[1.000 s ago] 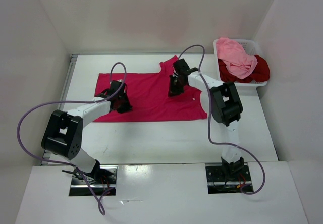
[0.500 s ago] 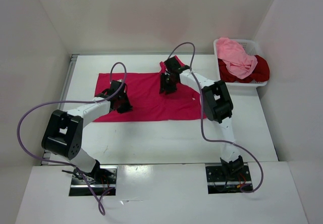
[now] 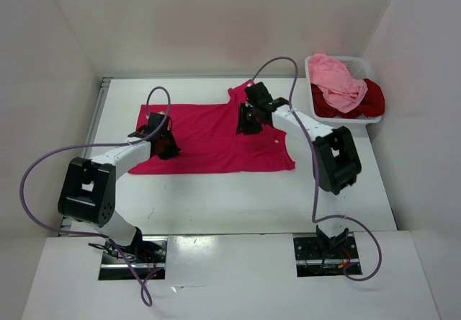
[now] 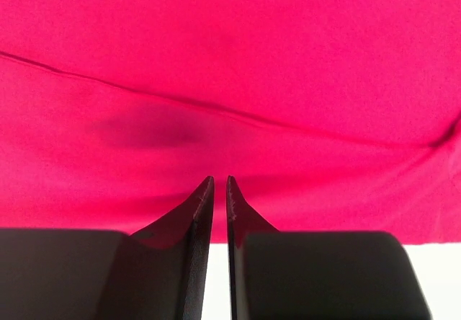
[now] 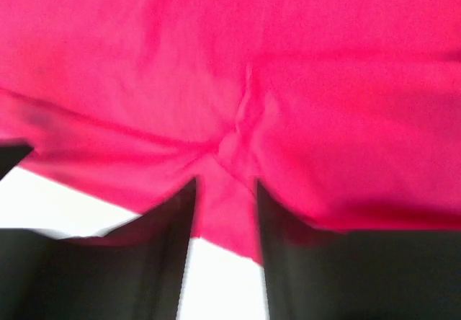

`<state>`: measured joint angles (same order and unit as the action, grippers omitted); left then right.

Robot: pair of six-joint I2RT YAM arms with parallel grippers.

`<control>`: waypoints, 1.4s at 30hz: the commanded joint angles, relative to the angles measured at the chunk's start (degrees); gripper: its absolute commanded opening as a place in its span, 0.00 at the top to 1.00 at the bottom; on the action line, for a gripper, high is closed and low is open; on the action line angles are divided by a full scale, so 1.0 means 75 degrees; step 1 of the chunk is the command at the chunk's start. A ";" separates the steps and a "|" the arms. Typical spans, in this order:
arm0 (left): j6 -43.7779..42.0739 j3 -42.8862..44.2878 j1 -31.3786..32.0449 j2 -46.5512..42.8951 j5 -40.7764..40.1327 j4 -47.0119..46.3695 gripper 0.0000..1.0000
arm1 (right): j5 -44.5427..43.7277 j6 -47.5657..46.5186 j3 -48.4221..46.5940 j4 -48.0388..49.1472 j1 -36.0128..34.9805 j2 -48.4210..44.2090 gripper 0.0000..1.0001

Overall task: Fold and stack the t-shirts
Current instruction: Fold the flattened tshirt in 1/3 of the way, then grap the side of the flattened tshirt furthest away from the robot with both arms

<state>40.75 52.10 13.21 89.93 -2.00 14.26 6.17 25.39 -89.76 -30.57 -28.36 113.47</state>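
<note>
Open wider than a second ago but now closing, the right gripper [image 5: 225, 190] is above the crimson shirt [image 3: 209, 136] near its far edge, seemingly after smoothing it flat mid-table, while the left gripper [image 4: 220, 183], fingers nearly together, steadies the near-left hem.

Top view: bright, even, diffuse light from overhead; white walls [image 3: 216, 24] and tabletop [image 3: 216, 197] nearly washed out, with only faint soft shadows under the arms [image 3: 122, 156]. Left wrist view: sharp and saturated, crimson-pink t-shirt [image 4: 288, 60] seams crisp. A soft dark shadow patch lies on the cloth ahead and to the left of the left gripper [image 4: 220, 183]. Its fingers [image 4: 180, 262] read black, with faint grey edge highlights. Right wrist view: blurred throughout, folds smeared, right gripper [image 5: 225, 190] edges fuzzy. Bare tabletop beneath its tips is blown to pure white.
</note>
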 commanded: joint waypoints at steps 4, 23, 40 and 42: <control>-0.0055 -0.0231 -0.0717 0.0196 0.0687 -0.0096 0.82 | 0.0371 0.0845 0.2506 0.1226 -0.0016 -0.1090 0.93; 0.0146 -0.1238 -0.1936 0.0188 0.2013 0.0711 0.79 | -0.0085 0.2428 0.6047 0.1380 -0.0016 -0.2810 0.98; 0.0461 0.0751 -0.2559 -0.1657 0.1991 0.1030 0.86 | 0.0676 0.1890 0.4352 0.0301 0.0137 -0.3812 0.83; 0.0461 0.1195 -0.2559 -0.1024 0.1733 0.0632 0.93 | 0.0841 0.1493 0.3720 0.0372 0.0207 -0.3436 0.91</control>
<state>43.94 56.18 -5.56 78.02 13.67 24.40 10.90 42.02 -55.79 -28.25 -27.62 84.27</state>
